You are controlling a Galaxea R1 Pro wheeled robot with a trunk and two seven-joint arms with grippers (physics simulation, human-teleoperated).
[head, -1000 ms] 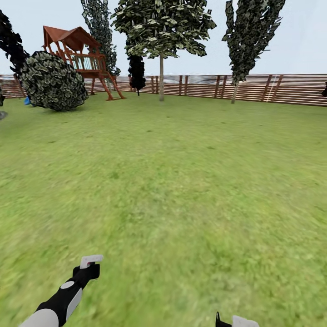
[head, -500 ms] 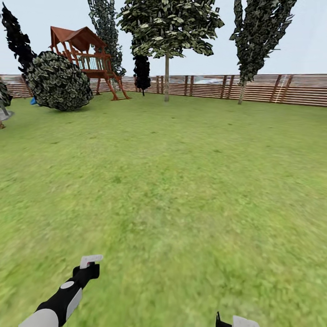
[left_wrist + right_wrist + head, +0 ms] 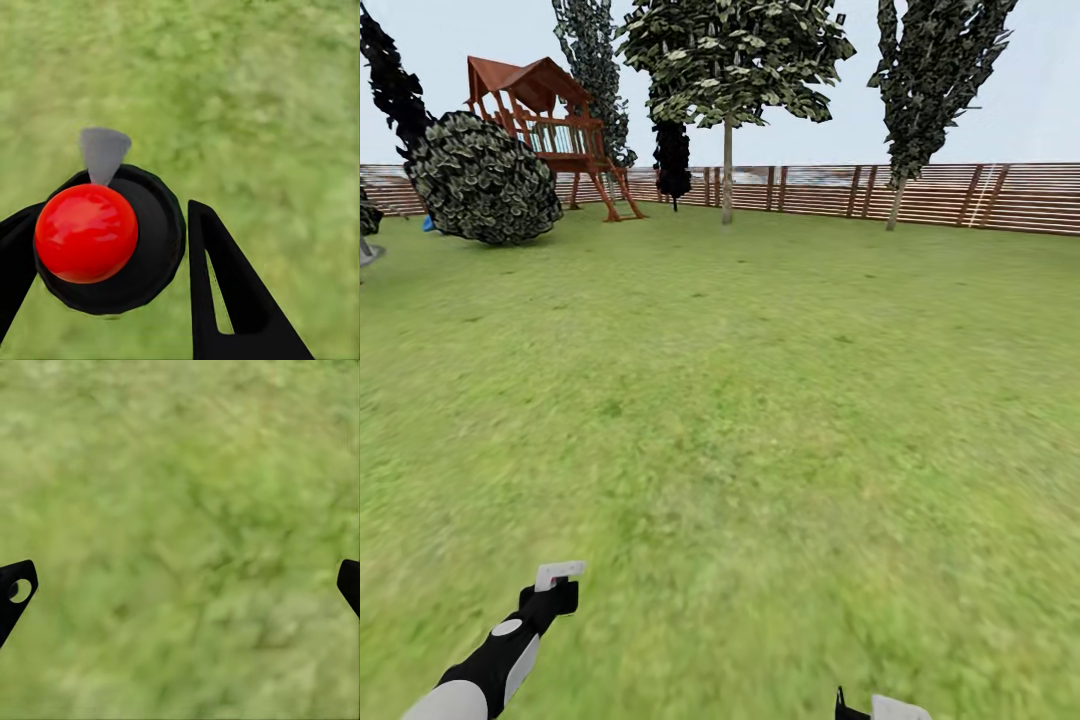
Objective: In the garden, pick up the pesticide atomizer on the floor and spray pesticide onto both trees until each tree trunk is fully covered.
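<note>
Red-topped atomizer [image 3: 97, 236] sits between the left gripper [image 3: 112, 247] fingers, clamped on its dark body; the wrist camera looks down its long axis, so the bottle stands roughly along the fingers, cap toward the camera. Grey nozzle points away from the cap, out over the grass [image 3: 760, 420]. Head view shows just a speck of its red top [image 3: 558, 574] low at the left. Right gripper [image 3: 180, 585] is spread wide, holding nothing. Risks, as I judge: no thick trunk close by, just thin trees [image 3: 727, 170] by the fence [image 3: 960, 195], so spraying now would wet lawn; a loose hold could let the bottle twist.
</note>
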